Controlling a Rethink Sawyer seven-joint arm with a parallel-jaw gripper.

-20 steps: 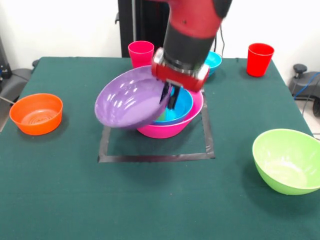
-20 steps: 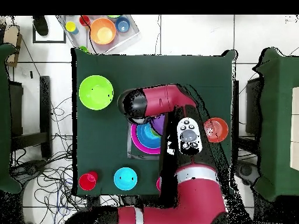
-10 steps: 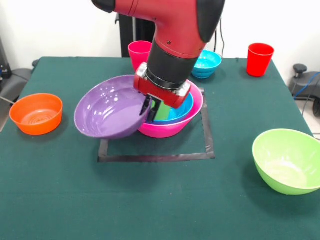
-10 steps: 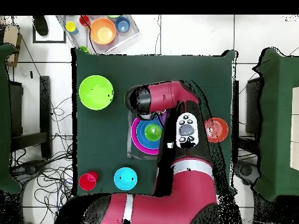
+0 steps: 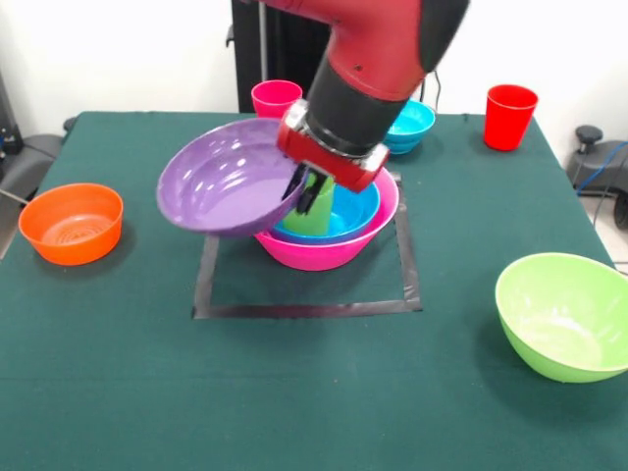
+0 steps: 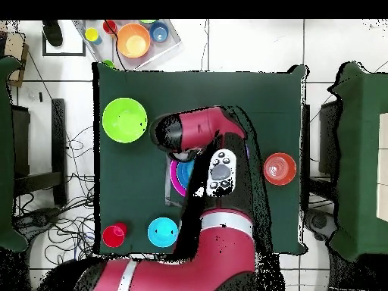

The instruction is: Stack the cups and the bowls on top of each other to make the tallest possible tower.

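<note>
In the taped square (image 5: pixel 304 310) mid-table sits the tower (image 5: pixel 329 231) so far: large pink bowl (image 5: pixel 324 253) as base, a blue bowl (image 5: pixel 353 211) nested in it, and a light green cup (image 5: pixel 318 211) standing inside the blue one. The gripper (image 5: pixel 312 192) is clamped on the rim of the purple bowl (image 5: pixel 231 179), which hangs tilted, clear of the table, at the camera-left side of the tower with its edge overlapping the pink bowl's rim; fingers are pinching the purple rim, one inside and one outside as far as I can tell. The overhead view mostly shows the arm (image 6: pixel 198 130) covering the stack, only a sliver of pink and blue visible. Not yet stacked: orange bowl (image 5: pixel 72 223) at the front view's left edge, lime green bowl (image 5: pixel 564 314) lower right, a second blue bowl (image 5: pixel 407 123) at the far side behind the arm, pink-red cup (image 5: pixel 276 98) and red cup (image 5: pixel 510 116) along the far edge. So roughly three pieces placed, one in hand, five loose on the table. Judgement: early-to-mid progress; the purple bowl is wider than the blue one and the cup already occupies the middle, so seating it on the stack looks awkward and could tip the cup or sit crooked
</note>
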